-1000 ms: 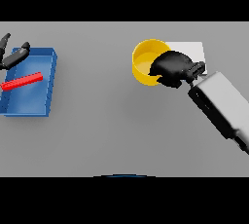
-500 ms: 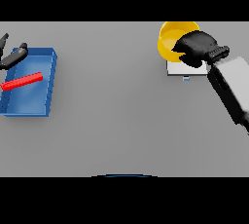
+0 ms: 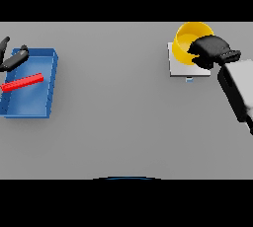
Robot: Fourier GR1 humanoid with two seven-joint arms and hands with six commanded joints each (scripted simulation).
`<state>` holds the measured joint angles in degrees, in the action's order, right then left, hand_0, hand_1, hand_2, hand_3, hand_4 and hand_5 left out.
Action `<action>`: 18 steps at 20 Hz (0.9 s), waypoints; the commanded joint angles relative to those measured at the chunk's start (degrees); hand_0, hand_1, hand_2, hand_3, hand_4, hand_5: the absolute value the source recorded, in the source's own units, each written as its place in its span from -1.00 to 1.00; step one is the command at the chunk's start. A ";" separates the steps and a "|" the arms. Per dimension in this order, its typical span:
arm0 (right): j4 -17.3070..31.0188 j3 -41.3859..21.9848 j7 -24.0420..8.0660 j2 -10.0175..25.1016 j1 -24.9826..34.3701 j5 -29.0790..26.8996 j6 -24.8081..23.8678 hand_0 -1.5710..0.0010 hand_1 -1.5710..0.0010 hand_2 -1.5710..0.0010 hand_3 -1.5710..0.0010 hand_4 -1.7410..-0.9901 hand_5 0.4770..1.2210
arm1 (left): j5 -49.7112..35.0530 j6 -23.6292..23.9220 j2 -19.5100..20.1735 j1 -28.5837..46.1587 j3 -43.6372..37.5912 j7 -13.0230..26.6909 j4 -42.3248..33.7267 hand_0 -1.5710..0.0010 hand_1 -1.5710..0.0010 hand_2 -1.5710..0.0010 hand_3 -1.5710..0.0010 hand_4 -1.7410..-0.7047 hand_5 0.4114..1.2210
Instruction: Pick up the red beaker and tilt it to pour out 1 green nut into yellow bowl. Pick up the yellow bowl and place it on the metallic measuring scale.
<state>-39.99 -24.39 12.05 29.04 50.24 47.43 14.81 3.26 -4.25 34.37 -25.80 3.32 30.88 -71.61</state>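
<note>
While my right hand [image 3: 210, 52] is gripping the round yellow bowl [image 3: 189, 42] by its rim, the bowl is hovering over the flat metallic measuring scale [image 3: 179, 67] (slightly toward its far edge).

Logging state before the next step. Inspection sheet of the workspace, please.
Surface: grey table, flat.
Job's things: yellow bowl over the metallic scale at far right; whether it rests on it cannot be told. Red beaker lying in the blue tray at left. Green nut: nothing seen.
Clutter: blue tray at left with the red beaker lying in it.
Hands: right hand curled on the bowl's rim; left hand at the tray's far left corner, fingers relaxed, holding nothing.
Cables: nothing seen.
Surroundings: nothing seen.
</note>
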 commanded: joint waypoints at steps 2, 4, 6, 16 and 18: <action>2.57 0.09 -0.05 -1.05 0.67 0.29 -1.04 -1.00 -1.00 -0.76 -0.75 -1.00 1.00 | -0.44 -0.24 0.51 -0.15 -0.47 0.48 -0.42 1.00 1.00 1.00 1.00 0.70 -0.02; 4.35 0.06 0.81 -0.95 0.77 0.44 -1.51 -1.00 -1.00 -0.76 -0.77 -1.00 1.00 | 0.15 0.14 -0.08 0.03 0.15 0.32 -0.19 1.00 1.00 1.00 1.00 0.72 -0.03; 5.82 0.28 0.35 -1.28 1.38 0.36 -1.51 -1.00 -1.00 -0.76 -0.80 -1.00 1.00 | -0.20 -0.53 0.50 -0.27 -0.14 0.45 -0.21 1.00 1.00 1.00 1.00 0.73 -0.05; 8.09 2.03 -0.27 -2.62 2.24 -2.26 1.51 0.04 0.14 0.26 0.39 -0.39 0.20 | -1.10 -1.13 0.17 -0.45 -0.44 -0.25 0.08 1.00 1.00 1.00 1.00 0.74 -0.13; 7.89 2.16 -0.74 -2.59 1.99 -2.52 2.09 0.38 0.41 0.52 0.59 -0.32 0.04 | -1.29 -0.87 0.16 0.43 -0.51 -0.19 -0.84 1.00 1.00 1.00 1.00 0.75 -0.14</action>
<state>-32.10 -22.23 11.36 26.46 52.23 44.91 16.91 1.97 -5.12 34.53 -25.36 2.81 30.67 -72.44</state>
